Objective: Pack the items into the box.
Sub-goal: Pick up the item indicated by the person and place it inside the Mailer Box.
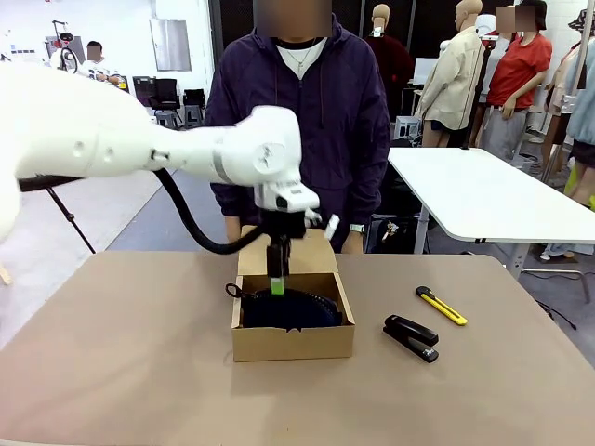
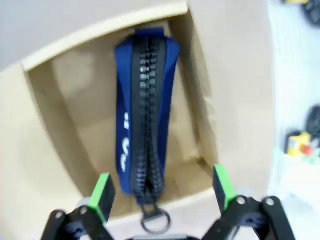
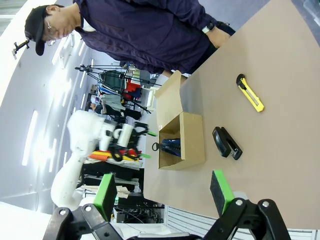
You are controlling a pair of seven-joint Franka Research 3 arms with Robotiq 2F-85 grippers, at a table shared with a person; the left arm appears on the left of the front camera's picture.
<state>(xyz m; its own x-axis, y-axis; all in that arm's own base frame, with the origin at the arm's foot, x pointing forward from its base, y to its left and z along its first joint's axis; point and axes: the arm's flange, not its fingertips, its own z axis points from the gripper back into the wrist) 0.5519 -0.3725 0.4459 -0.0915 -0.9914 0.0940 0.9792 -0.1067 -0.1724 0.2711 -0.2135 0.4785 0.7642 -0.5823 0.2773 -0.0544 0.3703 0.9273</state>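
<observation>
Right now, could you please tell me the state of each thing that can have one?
Box, open, lid up at the far side.
Pouch, zipped shut, lying inside the box, not gripped.
Stapler, closed, on the table right of the box.
Knife, on the table beyond the stapler; blade too small to tell.
Left pincer, open, above the pouch.
Right pincer, open, holding nothing.
</observation>
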